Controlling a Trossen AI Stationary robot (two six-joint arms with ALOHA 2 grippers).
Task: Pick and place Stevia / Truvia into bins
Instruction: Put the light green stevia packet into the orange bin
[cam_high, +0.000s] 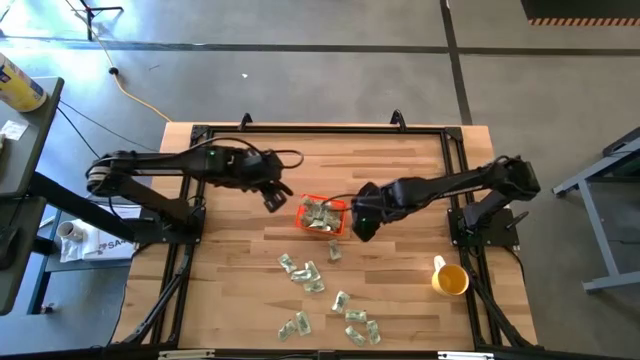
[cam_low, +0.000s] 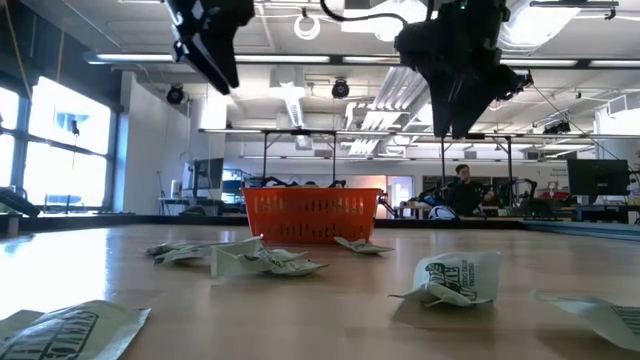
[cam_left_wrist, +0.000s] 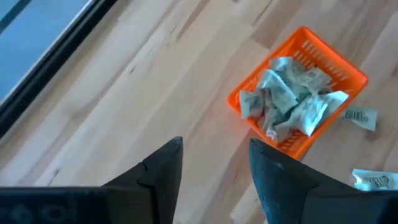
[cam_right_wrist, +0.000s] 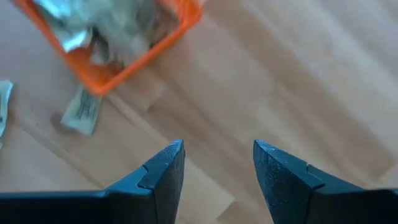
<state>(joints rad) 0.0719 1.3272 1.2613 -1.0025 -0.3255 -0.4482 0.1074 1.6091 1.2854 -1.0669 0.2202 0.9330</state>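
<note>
sachets (cam_high: 320, 214) are lying heaped every way in the orange bin (cam_high: 339, 205) at mid-table, no shared long axis; one is lying just beside its near wall, more are scattered nearer on the table (cam_high: 400, 160). the left gripper (cam_high: 276, 196) is hovering left of the bin, the right gripper (cam_high: 365, 224) right of it, both spread and empty. only the high view is showing the yellow cup (cam_high: 449, 279); only the low view, a person (cam_low: 462, 190) far behind.

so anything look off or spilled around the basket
One sachet lies on the table just outside the orange basket, as if it missed. The basket sits askew to the table edges, heaped with crumpled sachets. Many more lie scattered nearer the front.
</note>
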